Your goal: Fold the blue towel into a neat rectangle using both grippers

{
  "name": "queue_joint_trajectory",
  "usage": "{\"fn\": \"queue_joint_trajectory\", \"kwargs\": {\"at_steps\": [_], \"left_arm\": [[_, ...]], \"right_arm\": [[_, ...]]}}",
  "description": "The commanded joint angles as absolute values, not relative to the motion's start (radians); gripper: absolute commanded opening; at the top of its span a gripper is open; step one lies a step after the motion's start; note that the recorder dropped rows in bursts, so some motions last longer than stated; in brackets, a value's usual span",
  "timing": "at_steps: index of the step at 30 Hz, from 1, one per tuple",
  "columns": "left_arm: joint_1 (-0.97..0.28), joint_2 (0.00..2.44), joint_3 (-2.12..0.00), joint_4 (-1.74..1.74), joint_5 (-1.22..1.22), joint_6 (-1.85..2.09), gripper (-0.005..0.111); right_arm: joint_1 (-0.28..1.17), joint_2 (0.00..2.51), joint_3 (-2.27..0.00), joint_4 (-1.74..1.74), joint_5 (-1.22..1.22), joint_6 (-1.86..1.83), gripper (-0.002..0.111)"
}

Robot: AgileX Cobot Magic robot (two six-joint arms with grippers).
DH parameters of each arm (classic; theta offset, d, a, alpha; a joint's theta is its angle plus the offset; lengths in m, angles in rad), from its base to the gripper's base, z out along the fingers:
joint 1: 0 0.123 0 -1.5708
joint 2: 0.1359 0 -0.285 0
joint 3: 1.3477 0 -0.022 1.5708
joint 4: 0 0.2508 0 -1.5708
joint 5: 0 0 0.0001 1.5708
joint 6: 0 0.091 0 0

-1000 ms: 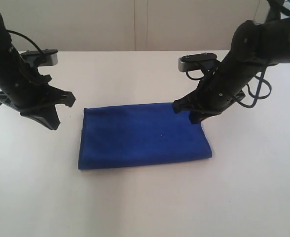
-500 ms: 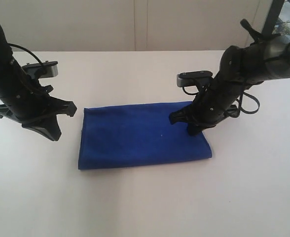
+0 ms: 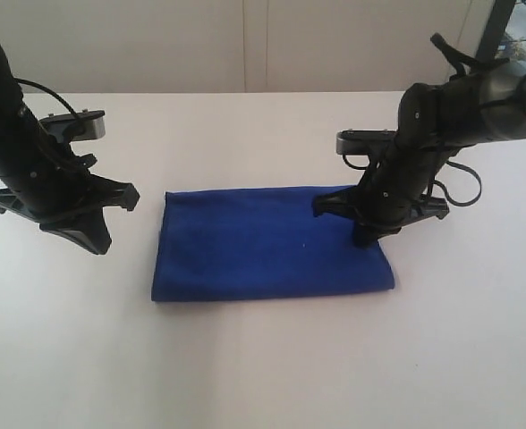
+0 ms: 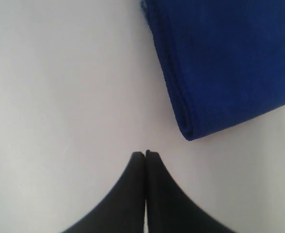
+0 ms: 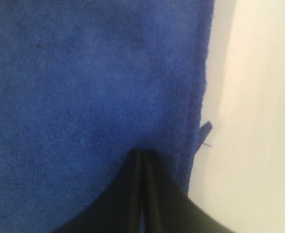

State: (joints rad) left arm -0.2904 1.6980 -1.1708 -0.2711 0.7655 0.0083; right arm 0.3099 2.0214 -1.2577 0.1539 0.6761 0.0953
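**On the white table: towel folded, both claws closed**

On the white table (image 3: 263,366), you will find the blue towel (image 3: 272,243) lying flat as a folded rectangle between the two arms. In the exterior view its long axis runs left to right, with one short edge facing each arm and the long edges facing towards and away from the camera.

Check the left gripper (image 3: 97,239). It is closed, finger against finger, and holds nothing. It sits over bare table, near the towel's left short edge but apart from it.

Check the right gripper (image 3: 367,239). It is also closed, and its tips are set down on the towel's top surface near the middle of the right short edge.

The left wrist view shows what the exterior view does not: stacked layers along the towel's edge at one corner. The right wrist view shows the closed fingertips (image 5: 142,154) meeting the cloth just inside the edge, and a small blue tab (image 5: 205,129) sticking out past that edge.
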Motion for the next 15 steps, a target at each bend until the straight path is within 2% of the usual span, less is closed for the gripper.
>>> {"fn": "queue_joint_trajectory", "kwargs": {"at_steps": [1,15], "left_arm": [[-0.292,1.693,-1.163,-0.284,0.777,0.000,0.000],[-0.292,1.693,-1.163,-0.284,0.777,0.000,0.000]], "right_arm": [[0.310,2.032,-1.250,0.117,0.744,0.146,0.000],[0.310,2.032,-1.250,0.117,0.806,0.231,0.000]]}}
